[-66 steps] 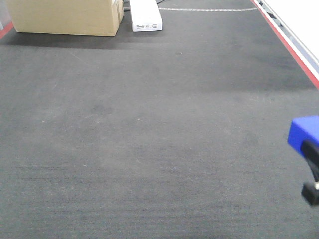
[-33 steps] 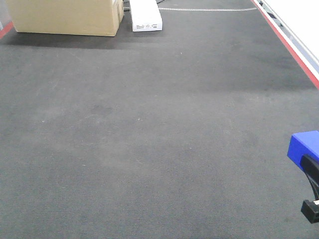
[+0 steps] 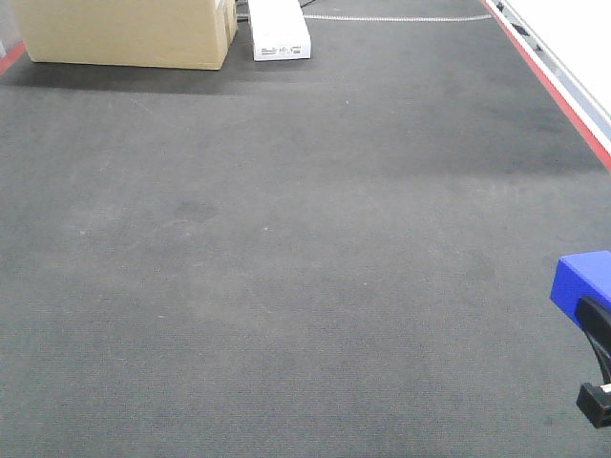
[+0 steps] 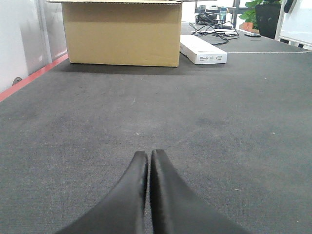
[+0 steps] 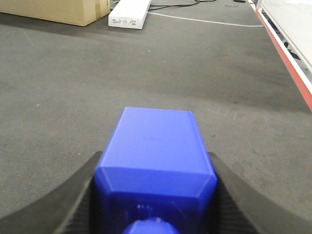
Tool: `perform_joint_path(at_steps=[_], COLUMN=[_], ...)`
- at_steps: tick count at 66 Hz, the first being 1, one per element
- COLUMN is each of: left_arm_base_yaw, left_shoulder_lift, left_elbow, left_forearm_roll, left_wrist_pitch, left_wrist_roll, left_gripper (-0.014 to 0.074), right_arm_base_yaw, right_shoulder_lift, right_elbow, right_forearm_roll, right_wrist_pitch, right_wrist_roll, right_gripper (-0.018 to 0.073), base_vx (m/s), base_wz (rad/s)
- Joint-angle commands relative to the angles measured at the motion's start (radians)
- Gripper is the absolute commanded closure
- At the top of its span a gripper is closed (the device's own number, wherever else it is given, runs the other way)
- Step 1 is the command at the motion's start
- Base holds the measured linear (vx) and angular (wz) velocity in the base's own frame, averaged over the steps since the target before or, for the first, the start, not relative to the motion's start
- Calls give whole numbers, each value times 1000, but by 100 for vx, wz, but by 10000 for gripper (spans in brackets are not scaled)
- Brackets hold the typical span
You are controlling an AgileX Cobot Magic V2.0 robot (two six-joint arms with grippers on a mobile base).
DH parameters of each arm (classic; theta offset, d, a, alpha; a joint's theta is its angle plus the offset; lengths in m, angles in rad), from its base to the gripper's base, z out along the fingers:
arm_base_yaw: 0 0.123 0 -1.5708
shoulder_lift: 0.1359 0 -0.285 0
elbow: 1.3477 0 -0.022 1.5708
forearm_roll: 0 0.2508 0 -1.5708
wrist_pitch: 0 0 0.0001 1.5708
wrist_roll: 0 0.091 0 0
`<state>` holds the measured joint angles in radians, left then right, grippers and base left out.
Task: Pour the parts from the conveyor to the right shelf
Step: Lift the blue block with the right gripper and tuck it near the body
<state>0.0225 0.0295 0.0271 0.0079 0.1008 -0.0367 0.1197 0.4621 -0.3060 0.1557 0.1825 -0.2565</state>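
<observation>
Floor: dark grey carpet (image 3: 286,248), low pile, faintly scuffed.
Edges: a red strip (image 3: 563,95) borders the carpet on the right; another runs along the pale wall (image 4: 14,48) on the left.
Far end: a large cardboard box (image 3: 124,33), with a long white carton (image 3: 280,29) just beside it.
Beyond: black cables (image 4: 214,27) and a potted plant (image 4: 265,14).
Light: even, with a soft shadow before the box.
</observation>
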Motion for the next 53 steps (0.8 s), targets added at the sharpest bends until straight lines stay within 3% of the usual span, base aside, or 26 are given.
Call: perform_joint_path(at_steps=[1, 53], left_arm_base_yaw=[2, 2], left_shoulder_lift=[16, 16], left_elbow=[-20, -20], left_forearm_roll=[-8, -8], left_wrist_pitch=[-79, -79], left_wrist_roll=[-8, -8], left_gripper=[602, 602], right_arm_base_yaw=[-3, -3], right_shoulder_lift=[4, 4], right_elbow=[-29, -29], right_forearm_roll=[-2, -2], right_wrist_pitch=[-80, -80], right_wrist_roll=[-4, -4], right_gripper=[564, 564], base_vx=[0, -3], base_wz=[0, 2])
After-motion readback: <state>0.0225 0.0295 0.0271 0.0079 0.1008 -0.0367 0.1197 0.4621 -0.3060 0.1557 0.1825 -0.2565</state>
